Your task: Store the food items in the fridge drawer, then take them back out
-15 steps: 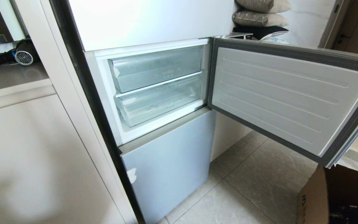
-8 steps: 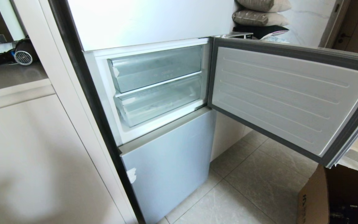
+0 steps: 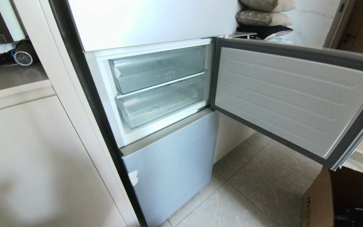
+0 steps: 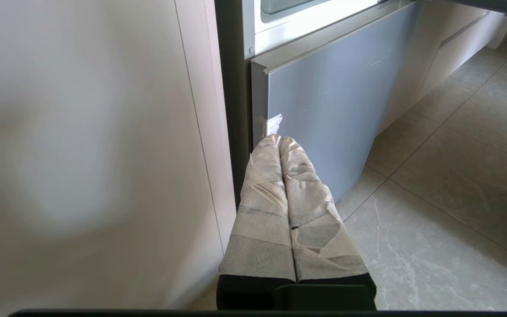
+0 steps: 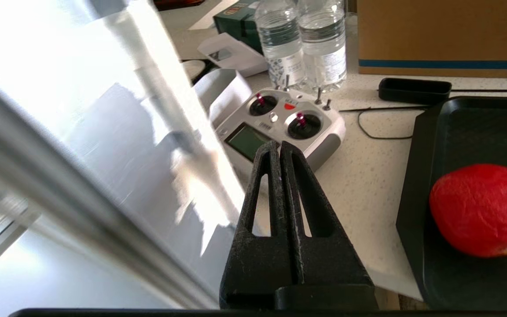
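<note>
Seemingly the task is at its very start, with nothing stored yet. Seen from the head camera, a white fridge stands with its middle door [image 3: 295,97] swung wide open toward three o'clock, showing two stacked clear plastic bins: an upper one with faint printed lettering [image 3: 159,71] and, just below it toward six o'clock, the wide shallow frosted fridge drawer [image 3: 162,102], pushed in and apparently without food in it. Neither arm appears in that view. The left gripper [image 4: 279,141], its fingers wrapped in pale tape and pressed together on nothing, hangs low near the grey lower fridge door [image 4: 332,97]. The right gripper [image 5: 280,147], black, clenched and empty, hovers over a speckled countertop [image 5: 368,176] beside the open door's edge, pointing at a white remote controller [image 5: 280,123]. A smooth bright red rounded food item [image 5: 482,209] lies on a black tray [image 5: 416,185] at about three o'clock from the fingertips, well apart from them. Next, probably, the right gripper must spread its fingers and swing toward the red piece to grasp it, and the drawer must be pulled out.
</note>
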You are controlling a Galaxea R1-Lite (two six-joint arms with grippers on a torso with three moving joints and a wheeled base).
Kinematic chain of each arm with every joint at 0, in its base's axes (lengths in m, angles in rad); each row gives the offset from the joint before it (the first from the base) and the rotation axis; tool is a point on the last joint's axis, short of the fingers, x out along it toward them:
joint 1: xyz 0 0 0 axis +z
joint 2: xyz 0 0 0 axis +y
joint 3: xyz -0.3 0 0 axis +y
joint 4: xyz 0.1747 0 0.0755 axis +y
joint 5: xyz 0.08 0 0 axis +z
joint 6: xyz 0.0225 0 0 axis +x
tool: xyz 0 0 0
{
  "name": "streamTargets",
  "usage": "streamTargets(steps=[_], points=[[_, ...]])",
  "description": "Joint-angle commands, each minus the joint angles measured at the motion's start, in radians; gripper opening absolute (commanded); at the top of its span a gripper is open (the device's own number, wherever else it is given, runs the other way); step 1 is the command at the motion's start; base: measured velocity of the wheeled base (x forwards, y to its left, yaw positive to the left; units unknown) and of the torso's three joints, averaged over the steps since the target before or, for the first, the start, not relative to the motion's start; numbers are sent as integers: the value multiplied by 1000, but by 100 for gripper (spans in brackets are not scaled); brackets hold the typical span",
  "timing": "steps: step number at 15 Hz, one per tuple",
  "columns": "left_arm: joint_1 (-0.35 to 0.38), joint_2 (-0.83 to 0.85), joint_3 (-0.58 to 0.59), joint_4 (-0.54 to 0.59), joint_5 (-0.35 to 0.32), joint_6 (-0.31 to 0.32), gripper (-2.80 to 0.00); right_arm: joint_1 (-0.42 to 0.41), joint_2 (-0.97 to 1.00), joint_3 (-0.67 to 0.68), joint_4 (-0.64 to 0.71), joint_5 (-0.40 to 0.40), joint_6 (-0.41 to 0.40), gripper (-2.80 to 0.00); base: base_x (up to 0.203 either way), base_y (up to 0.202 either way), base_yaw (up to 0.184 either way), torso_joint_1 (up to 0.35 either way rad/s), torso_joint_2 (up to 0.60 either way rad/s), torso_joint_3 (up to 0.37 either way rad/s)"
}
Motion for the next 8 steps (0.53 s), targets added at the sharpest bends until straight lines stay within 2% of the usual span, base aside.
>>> streamTargets(steps=[1,5,8], points=[[0,0,0,0,0,0,-280,-1,75,-54,-4,2,2,-280,0,0,0,0,0,0],[0,0,0,0,0,0,-280,-1,173,-167,-6,16,6,-280,0,0,0,0,0,0],[0,0,0,0,0,0,-280,-1,195,-202,-8,96,6,-280,0,0,0,0,0,0]])
